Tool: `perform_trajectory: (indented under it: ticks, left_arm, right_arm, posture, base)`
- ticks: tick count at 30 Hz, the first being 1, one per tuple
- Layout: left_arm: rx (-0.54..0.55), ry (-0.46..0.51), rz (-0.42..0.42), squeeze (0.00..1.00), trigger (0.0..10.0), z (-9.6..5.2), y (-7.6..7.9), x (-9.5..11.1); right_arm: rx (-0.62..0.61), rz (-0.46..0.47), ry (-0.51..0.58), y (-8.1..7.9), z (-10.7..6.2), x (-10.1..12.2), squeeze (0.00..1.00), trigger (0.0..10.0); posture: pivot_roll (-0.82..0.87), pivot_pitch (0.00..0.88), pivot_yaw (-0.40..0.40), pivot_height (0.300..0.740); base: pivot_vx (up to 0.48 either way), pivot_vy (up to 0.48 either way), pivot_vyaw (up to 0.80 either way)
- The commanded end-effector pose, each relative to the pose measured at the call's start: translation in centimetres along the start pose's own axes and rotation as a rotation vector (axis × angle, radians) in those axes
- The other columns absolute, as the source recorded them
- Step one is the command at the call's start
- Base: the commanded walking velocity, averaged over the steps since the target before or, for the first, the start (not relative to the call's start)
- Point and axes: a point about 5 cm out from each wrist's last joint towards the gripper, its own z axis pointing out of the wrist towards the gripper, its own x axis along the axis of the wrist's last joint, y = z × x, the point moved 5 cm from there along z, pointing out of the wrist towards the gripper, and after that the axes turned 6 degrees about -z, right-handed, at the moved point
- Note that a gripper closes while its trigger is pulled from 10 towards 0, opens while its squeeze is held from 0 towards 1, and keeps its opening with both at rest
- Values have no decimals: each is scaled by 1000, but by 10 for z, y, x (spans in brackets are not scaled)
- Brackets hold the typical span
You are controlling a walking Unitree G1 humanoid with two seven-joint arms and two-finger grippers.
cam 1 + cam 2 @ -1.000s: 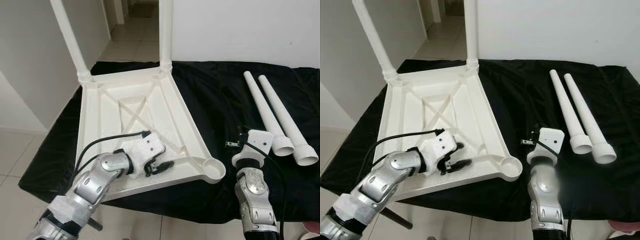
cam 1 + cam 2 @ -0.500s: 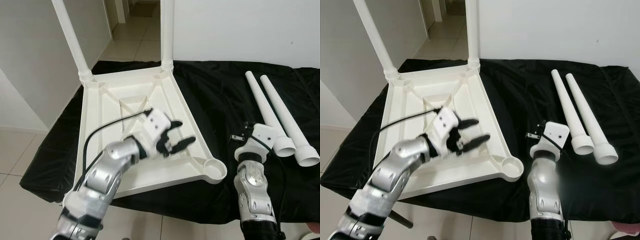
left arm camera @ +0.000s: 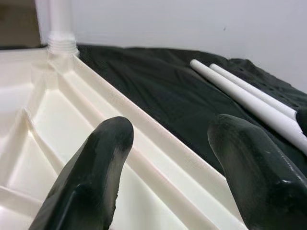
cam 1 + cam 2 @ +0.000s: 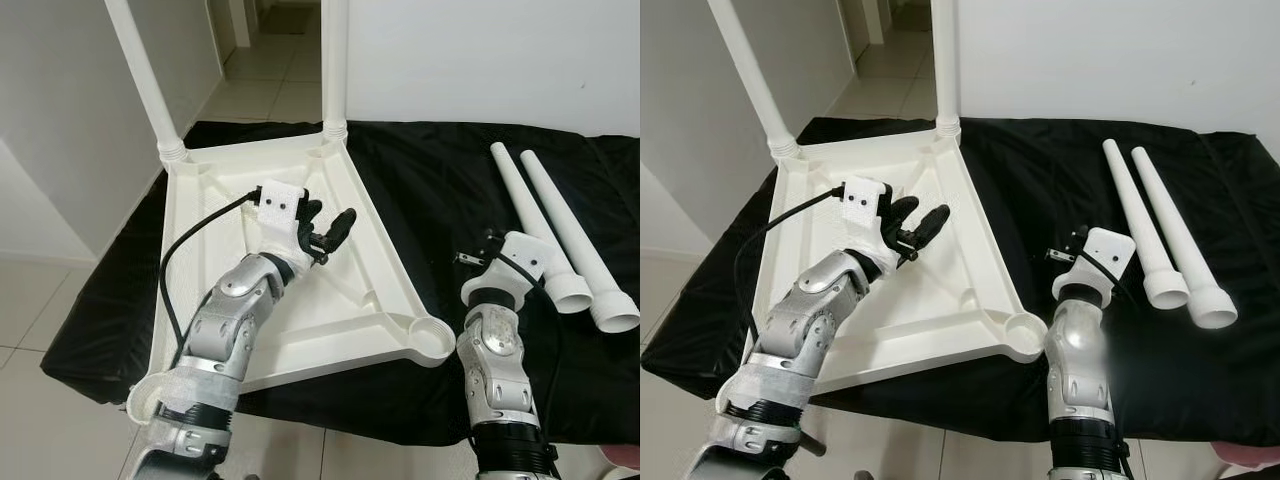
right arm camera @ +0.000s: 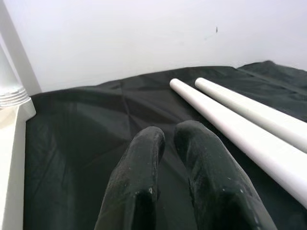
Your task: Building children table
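Tabletop (image 4: 270,300), upside down on the black cloth (image 4: 430,210), is showing an empty leg socket (image 4: 430,340) at its near right corner. Just right of that, the right gripper (image 4: 1062,255) is hovering, fingers closed, holding nothing. Beyond it, two loose legs (image 4: 550,225) are lying near-to-far, nearer this arm. Farther left, the left gripper (image 4: 330,232) is hanging spread, empty, over the tabletop.

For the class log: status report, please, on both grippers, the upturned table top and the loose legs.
Left gripper open, above table top. Right gripper shut, empty, over black cloth. Two legs fitted; two loose legs on cloth. Nothing blocking.
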Motion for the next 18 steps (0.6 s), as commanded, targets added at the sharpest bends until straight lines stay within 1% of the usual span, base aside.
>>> perform_trajectory:
  ticks: [1,3,6,7,8,9,10,11,12,13,14,16,18]
  left_arm:
    - [10,2,6,0,10000,1,-1,1]
    - [9,7,11,0,10000,1,0,2]
    - [27,29,-12,0,10000,0,-2,2]
    - [27,29,-12,0,10000,0,-2,2]
    - [29,49,-15,0,10000,-2,-4,2]
    - [29,49,-15,0,10000,-2,-4,2]
    - [58,63,-7,0,10000,-4,-8,3]
    - [79,78,-29,0,10000,-4,-10,4]
    - [79,78,-29,0,10000,-4,-10,4]
    - [94,87,-46,0,10000,-4,-11,5]
    - [120,103,-43,0,10000,-4,-13,7]
    - [154,126,-33,0,10000,-4,-17,10]
    - [171,145,-44,0,10000,-5,-20,12]
  right_arm:
    - [1,14,-29,-3,-4,-3,0,10000]
    - [5,26,-40,-3,-5,-4,0,10000]
    - [43,48,-40,-11,-9,-5,0,10000]
    - [43,48,-40,-11,-9,-5,0,10000]
    - [50,31,-36,-13,-10,-5,0,10000]
    - [50,31,-36,-13,-10,-5,0,10000]
    - [60,27,-31,-15,-10,-5,0,10000]
    - [65,16,-23,-16,-9,-3,0,10000]
    - [65,16,-23,-16,-9,-3,0,10000]
    - [68,8,-17,-17,-9,-2,0,10000]
    - [59,-1,-14,-13,-6,-1,0,10000]
    - [45,-12,-16,-7,-3,-1,0,10000]
    - [48,-23,-5,-6,-2,1,0,10000]
  posture:
    - [-138,57,65,740]
    - [-138,57,65,740]
    - [-138,56,64,740]
    - [-138,56,64,740]
    - [-137,53,60,740]
    - [-137,53,60,740]
    - [-143,56,59,740]
    - [-146,54,53,740]
    - [-146,54,53,740]
    - [-146,54,53,740]
    - [-145,61,37,740]
    - [-146,57,33,740]
    - [-150,58,33,740]
  base:
    - [0,0,0]
    - [0,0,0]
    - [0,0,0]
    - [0,0,0]
    - [0,0,0]
    - [0,0,0]
    - [0,0,0]
    - [0,0,0]
    - [0,0,0]
    - [0,0,0]
    - [0,0,0]
    - [0,0,0]
    - [0,0,0]
